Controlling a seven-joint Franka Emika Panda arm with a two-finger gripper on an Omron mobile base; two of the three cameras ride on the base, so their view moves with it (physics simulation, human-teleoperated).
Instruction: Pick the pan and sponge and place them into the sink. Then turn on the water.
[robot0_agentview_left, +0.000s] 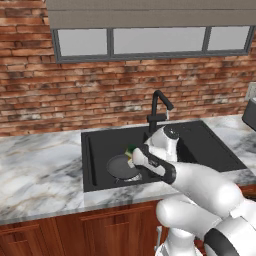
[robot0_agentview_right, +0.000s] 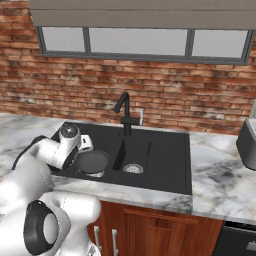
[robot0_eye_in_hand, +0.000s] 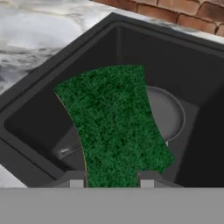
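Observation:
My gripper (robot0_eye_in_hand: 111, 181) hangs over the left basin of the black sink (robot0_eye_in_hand: 39, 100), shut on the sponge (robot0_eye_in_hand: 113, 127). The sponge's dark green scrub side faces the hand camera, with a thin yellow edge on its left. Below it the dark round pan (robot0_eye_in_hand: 168, 113) lies on the basin floor, partly covered by the sponge. From the left base view the sponge (robot0_agentview_left: 131, 149) is a small green patch at the hand's tip (robot0_agentview_left: 135, 155), just above the pan (robot0_agentview_left: 121, 166). In the right base view the pan (robot0_agentview_right: 94, 161) lies in the sink (robot0_agentview_right: 165, 150) beside my wrist. The black faucet (robot0_agentview_left: 159, 107) runs dry.
Marble counter (robot0_agentview_left: 40, 170) flanks the sink on both sides. A dark appliance (robot0_agentview_right: 247, 140) stands at the far right of the counter. The brick wall and a window rise behind the faucet (robot0_agentview_right: 125, 112). The right basin (robot0_agentview_right: 134, 167) holds only its steel drain.

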